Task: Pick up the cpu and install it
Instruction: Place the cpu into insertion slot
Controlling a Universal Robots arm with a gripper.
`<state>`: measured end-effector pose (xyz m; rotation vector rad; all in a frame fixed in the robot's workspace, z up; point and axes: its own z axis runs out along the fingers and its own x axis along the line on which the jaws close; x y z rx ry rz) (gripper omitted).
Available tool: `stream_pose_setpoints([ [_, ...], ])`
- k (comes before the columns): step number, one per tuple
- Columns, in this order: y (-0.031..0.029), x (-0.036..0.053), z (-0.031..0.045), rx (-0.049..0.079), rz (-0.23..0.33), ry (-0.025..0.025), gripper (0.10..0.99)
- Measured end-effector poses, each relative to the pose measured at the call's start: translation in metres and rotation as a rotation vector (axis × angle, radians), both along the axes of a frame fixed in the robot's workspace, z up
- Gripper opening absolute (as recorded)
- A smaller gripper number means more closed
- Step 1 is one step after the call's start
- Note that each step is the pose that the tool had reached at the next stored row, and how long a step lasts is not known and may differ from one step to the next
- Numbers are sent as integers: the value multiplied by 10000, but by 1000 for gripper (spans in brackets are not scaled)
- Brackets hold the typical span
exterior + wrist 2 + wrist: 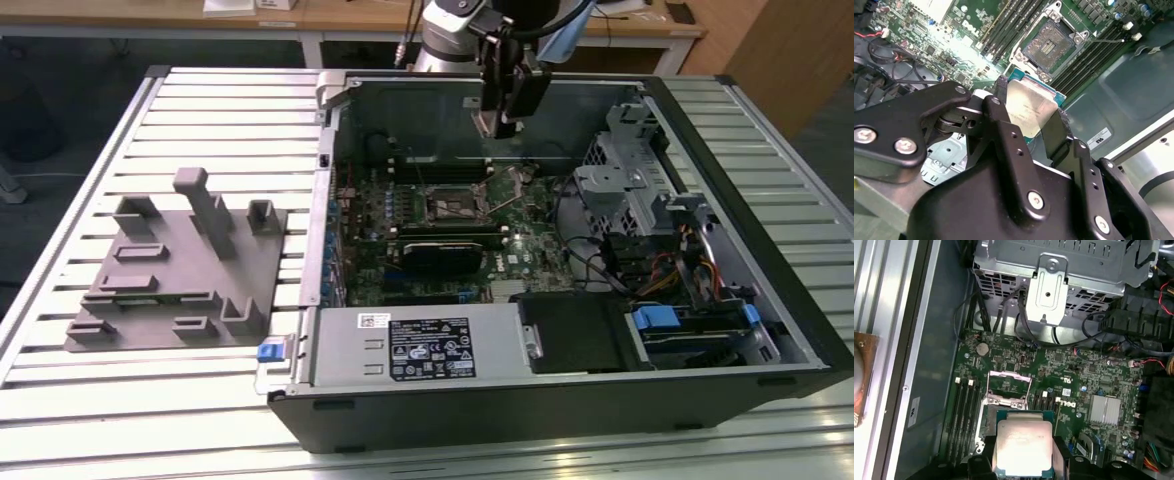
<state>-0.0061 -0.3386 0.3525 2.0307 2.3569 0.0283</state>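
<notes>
Right up close in the second wrist view, the gripper (pixel 1029 114) is clamped on the cpu (pixel 1026 106). Two black fingers (pixel 1004 125) pinch opposite edges of the chip, and its pale metal top faces the camera. The first wrist view shows the same hold: the cpu (pixel 1021 447) sits square between the fingertips, clear of the board. It's a square chip, so it has no long axis to speak of. Its edges look roughly in line with the frame ahead, though I wouldn't call that exact.

Just beyond the chip lies the socket (pixel 1008 386). Its metal frame is open, and in the second wrist view the contact bed of the socket (pixel 1050 42) is bare, with nothing seated in it. So the target is ahead of the gripper and lower down, near but apart from the chip.

Memory slots (pixel 965 407) run alongside the socket on the green motherboard (pixel 1089 365), and a metal drive cage (pixel 1054 270) with black cables sits past them.

Pulling back to the exterior view, the gripper (pixel 503 122) hangs over the rear of the open computer case (pixel 561 425). The socket (pixel 451 205) is below it and a touch toward the exterior view's left. A grey fixture (pixel 174 270) rests on the slatted table (pixel 134 430), well apart on that side.
</notes>
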Motion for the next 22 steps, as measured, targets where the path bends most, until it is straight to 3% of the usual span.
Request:
stream_pose_setpoints([
  [5,1,0,-14,-59,-46,1,529],
  [12,21,-3,-42,-79,-554,3,529],
  [22,34,-110,-130,-80,-698,9,529],
])
